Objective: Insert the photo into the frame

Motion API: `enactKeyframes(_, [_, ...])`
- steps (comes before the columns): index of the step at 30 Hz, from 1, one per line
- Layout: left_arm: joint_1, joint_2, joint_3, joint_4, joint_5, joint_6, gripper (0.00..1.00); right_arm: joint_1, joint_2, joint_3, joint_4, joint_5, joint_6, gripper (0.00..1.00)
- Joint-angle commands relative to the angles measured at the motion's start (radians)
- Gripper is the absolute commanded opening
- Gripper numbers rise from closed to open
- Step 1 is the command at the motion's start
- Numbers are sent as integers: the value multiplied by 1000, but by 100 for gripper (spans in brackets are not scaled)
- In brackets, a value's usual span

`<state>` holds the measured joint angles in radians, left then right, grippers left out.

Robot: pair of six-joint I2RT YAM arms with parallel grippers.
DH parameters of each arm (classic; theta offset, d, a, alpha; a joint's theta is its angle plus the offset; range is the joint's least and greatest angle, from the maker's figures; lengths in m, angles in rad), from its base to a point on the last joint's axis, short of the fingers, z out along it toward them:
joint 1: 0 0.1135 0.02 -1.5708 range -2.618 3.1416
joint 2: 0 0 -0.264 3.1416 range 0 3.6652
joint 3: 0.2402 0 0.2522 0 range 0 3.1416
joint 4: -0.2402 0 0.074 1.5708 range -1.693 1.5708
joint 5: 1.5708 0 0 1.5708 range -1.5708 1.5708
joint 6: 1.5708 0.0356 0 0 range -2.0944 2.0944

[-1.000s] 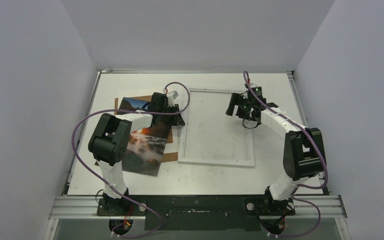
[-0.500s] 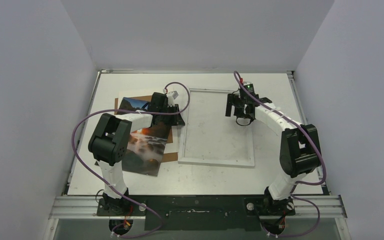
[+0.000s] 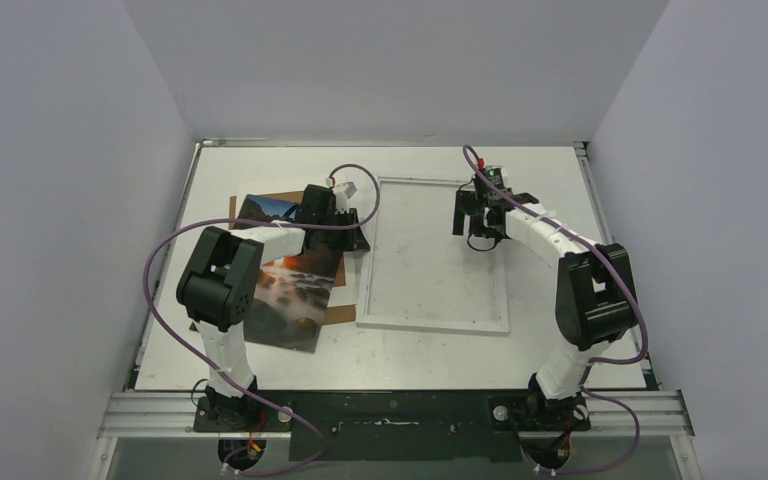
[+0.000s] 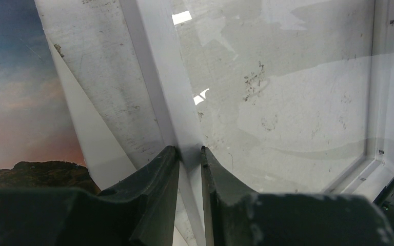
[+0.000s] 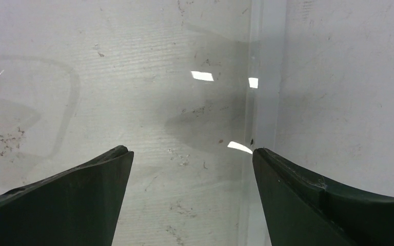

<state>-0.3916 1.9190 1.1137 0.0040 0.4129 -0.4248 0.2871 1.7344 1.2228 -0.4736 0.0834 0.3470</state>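
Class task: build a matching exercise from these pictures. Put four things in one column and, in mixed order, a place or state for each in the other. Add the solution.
Column one
1. left claw
2. right claw
3. photo
4. frame

Column two
A. white-edged, in the middle of the table
B. open, over the frame's right rail
C. lies on a brown board
D. shut on the frame's left rail

Pairs: 1-D, 2-B, 3-C, 4-A

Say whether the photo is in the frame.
Out. The photo lies left of the frame; only table shows through it.
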Motion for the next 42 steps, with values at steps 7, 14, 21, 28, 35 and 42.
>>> enactKeyframes(7, [-5,-17,4,-2,18,9,20,6,-9,36,1,80,-15,90])
enactKeyframes(14, [-4,-15,2,-2,17,9,20,-22,-16,12,43,9,-2,90])
enactKeyframes(21, [-4,-15,4,-2,18,10,19,-51,15,-14,99,-58,20,90])
enactKeyframes(28, [-3,-14,7,-2,19,9,19,-47,38,-18,116,-69,26,90])
enactKeyframes(35, [-3,-11,12,-2,18,8,19,-47,60,-17,127,-70,32,90])
enactKeyframes(42, [-3,-12,12,-2,18,6,19,-46,91,-19,128,-72,44,90])
